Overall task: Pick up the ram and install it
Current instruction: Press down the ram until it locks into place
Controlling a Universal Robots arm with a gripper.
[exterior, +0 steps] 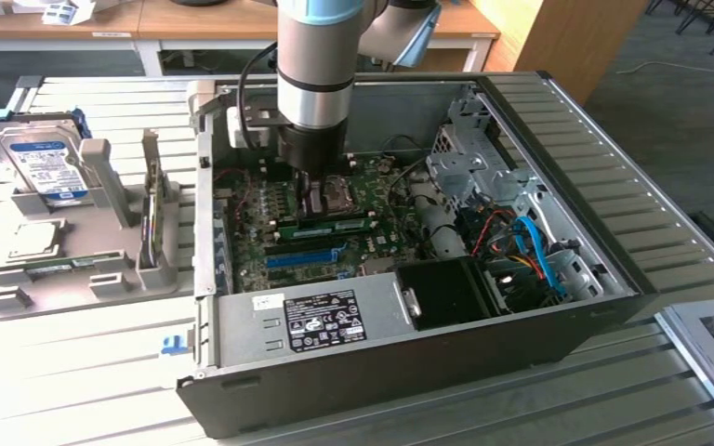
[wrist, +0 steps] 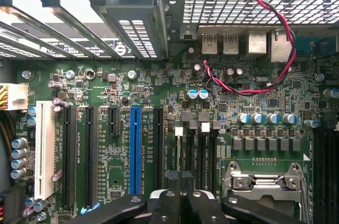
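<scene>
Gripper (exterior: 321, 197) is down inside the open computer case (exterior: 580, 307), fingers pressed together, tip just above the motherboard (exterior: 285, 243). In the wrist view the black fingers (wrist: 170, 207) sit closed over the memory slots (wrist: 195, 150), next to the metal CPU socket bracket (wrist: 262, 181).

Ram (exterior: 336, 224) — a green stick with a white sticker — lies seated in its slot on the board, directly below the gripper tip. Whether the fingers touch it cannot be told from either view.

Further out on the board: a blue expansion slot (exterior: 301, 257), which the wrist view shows beside a white slot (wrist: 44, 150) and several black ones. A red-and-black twisted wire (wrist: 265, 28) loops over the rear ports.

In the case: power supply (exterior: 308, 321) with a black label at the near edge, black fan (exterior: 446, 290) beside it, blue and red cables (exterior: 534, 255) toward the exterior view's right.

Outside the case, at the exterior view's left — a grey parts stand (exterior: 78, 251) holding an upright hard drive (exterior: 42, 165) and a square silver processor (exterior: 34, 240).
</scene>
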